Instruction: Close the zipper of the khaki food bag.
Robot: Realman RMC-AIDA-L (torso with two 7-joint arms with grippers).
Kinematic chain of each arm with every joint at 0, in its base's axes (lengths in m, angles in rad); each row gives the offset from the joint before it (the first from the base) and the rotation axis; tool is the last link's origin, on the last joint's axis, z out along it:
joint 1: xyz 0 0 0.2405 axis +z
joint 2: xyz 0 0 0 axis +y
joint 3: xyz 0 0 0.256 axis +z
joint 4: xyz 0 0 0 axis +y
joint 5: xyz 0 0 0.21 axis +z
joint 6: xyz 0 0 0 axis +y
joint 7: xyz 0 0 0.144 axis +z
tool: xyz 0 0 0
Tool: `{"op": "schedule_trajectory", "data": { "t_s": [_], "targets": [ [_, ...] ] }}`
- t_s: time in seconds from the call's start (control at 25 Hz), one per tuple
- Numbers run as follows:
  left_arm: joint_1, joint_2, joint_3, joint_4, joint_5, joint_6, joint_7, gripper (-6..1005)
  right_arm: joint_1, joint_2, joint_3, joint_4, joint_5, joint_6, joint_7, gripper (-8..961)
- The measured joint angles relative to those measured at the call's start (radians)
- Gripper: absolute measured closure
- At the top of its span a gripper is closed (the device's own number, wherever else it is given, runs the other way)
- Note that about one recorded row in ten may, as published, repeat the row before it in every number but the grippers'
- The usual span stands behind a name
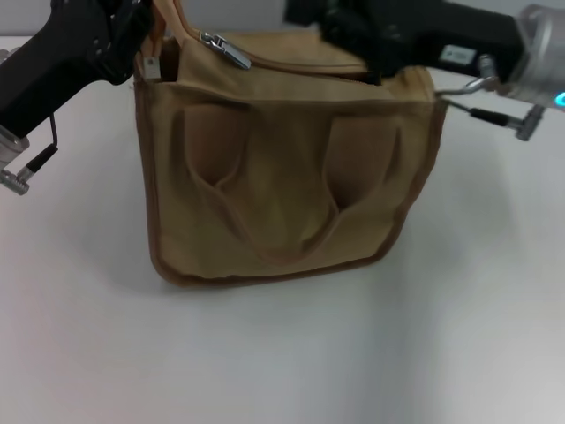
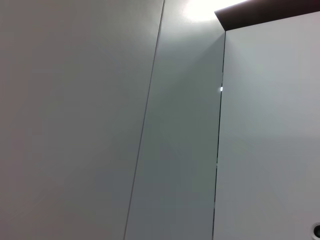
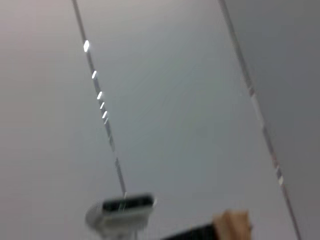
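khaki food bag (image 1: 282, 177): soft, light canvas, upright mid-desk (image 1: 282, 371); likely sags unless braced. zipper (image 1: 265, 60): take the small, slippery silver pull (image 1: 222, 48) near the left corner. left pincer at the top left corner, right pincer over the middle of the top; grip cannot be told.

a bare test room or lab, by the look of it: a plain white counter (image 1: 282, 353), smooth pale grey wall panels (image 2: 75, 125) with thin seams, and a bright ceiling light (image 2: 202, 9).

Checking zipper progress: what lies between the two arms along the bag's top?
In the head view, the zipper with its silver pull tab, atop the khaki food bag.
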Motion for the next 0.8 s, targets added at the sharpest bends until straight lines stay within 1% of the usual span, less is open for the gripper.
{"op": "schedule_trajectory", "data": {
  "t_s": [0.08,0.24,0.44,0.64,0.8],
  "targets": [
    [-0.007,0.0,0.003,0.001,0.0,0.001,-0.001,914,0.029,0.003,-0.015,-0.007,-0.074,0.023,-0.001,863],
    [-0.027,0.0,0.013,0.0,0.0,0.001,-0.002,913,0.032,0.009,-0.024,-0.018,-0.101,0.055,-0.013,839],
    [-0.039,0.0,0.023,0.005,0.0,0.001,-0.002,912,0.018,0.01,-0.025,-0.043,-0.087,0.067,-0.018,627],
    [-0.049,-0.002,0.024,0.004,0.0,-0.002,-0.003,911,0.016,0.01,-0.021,-0.045,-0.08,0.087,-0.019,466],
    [-0.059,-0.002,0.024,0.001,0.001,-0.005,-0.003,910,0.026,0.01,-0.04,-0.038,-0.083,0.113,-0.018,447]
  ]
}}
